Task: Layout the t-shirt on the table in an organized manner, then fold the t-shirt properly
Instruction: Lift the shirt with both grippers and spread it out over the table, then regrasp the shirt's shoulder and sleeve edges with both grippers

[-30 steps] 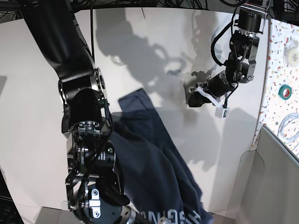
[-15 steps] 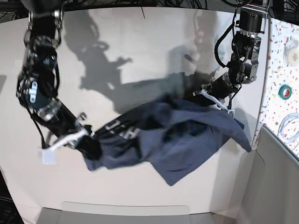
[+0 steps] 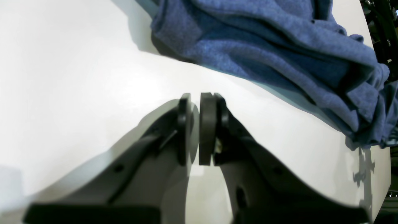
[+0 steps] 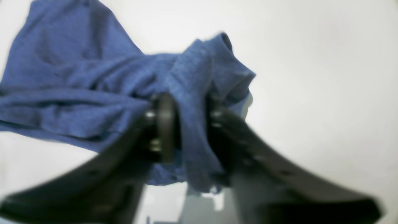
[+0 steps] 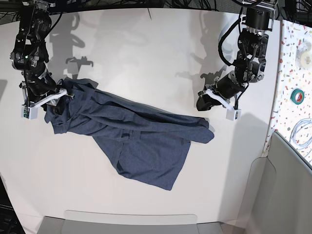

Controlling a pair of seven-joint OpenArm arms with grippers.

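Note:
The navy-blue t-shirt (image 5: 141,141) lies crumpled and stretched in a slant across the white table (image 5: 146,53), lettering hidden. My right gripper (image 5: 59,96) sits at the shirt's far left end. In the right wrist view its jaws stand parted (image 4: 189,124), with a bunched fold of the t-shirt (image 4: 77,87) still between them. My left gripper (image 5: 201,103) hovers just beyond the shirt's right end, apart from the cloth. In the left wrist view it (image 3: 198,124) is shut on nothing, above bare table, with the t-shirt (image 3: 279,46) lying ahead of it.
A speckled surface (image 5: 292,58) runs along the right side, carrying a green tape roll (image 5: 298,95) and a white cable coil (image 5: 303,132). A grey panel (image 5: 287,190) fills the bottom right corner. The table's curved front edge (image 5: 131,213) runs along the bottom.
The right arm swung down and left, dragging the t-shirt out across the table, and its jaws have parted. The left gripper has stayed shut and hardly moved.

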